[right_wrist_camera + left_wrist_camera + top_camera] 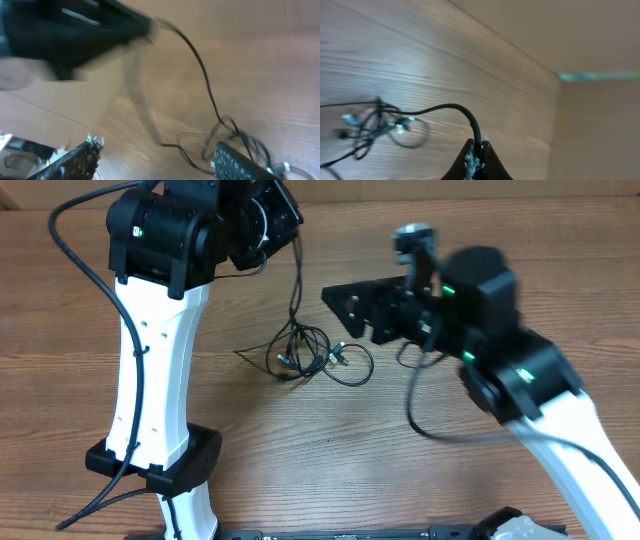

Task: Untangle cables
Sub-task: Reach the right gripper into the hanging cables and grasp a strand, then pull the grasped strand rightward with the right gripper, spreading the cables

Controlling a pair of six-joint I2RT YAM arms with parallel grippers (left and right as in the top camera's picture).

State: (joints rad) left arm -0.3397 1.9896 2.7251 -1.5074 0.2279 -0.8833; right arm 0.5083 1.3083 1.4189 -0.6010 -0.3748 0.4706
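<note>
Wood-grain brown table [330,470]. Mid-table: tangled bundle of thin black cables [305,355], silver-tipped plugs showing, hanging in the air from left pincer. Just right of bundle: right pincer [155,155], fingers spread, nothing between them. Far left: left pincer [476,147], pressed together, pinching one strand that runs from bundle toward far side.

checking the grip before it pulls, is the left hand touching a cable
Touching. The left wrist view shows one cable curving in and ending pinched inside the shut left hand, with no gap.
</note>
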